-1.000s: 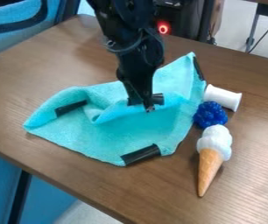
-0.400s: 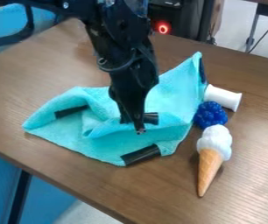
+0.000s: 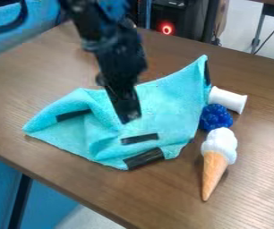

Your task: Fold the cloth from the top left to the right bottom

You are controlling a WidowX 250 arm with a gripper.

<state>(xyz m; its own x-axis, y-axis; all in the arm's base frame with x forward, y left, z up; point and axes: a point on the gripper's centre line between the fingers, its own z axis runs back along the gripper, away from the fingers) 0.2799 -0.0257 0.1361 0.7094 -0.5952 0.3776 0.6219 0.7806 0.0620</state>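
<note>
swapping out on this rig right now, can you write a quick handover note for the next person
Claw: over the middle of the cloth, clear of the strip on the flap; no cloth seems held.
Cloth: on the table, a white cylinder, blue bumpy thing and toy ice cream cone along its right side.
Done: a flap is folded over toward the bottom edge, its black strip just short of the bottom-edge strip.
Left: the fold is loose and rumpled on the left; perhaps back the claw off, then smooth it if a neater fold is wanted.
</note>
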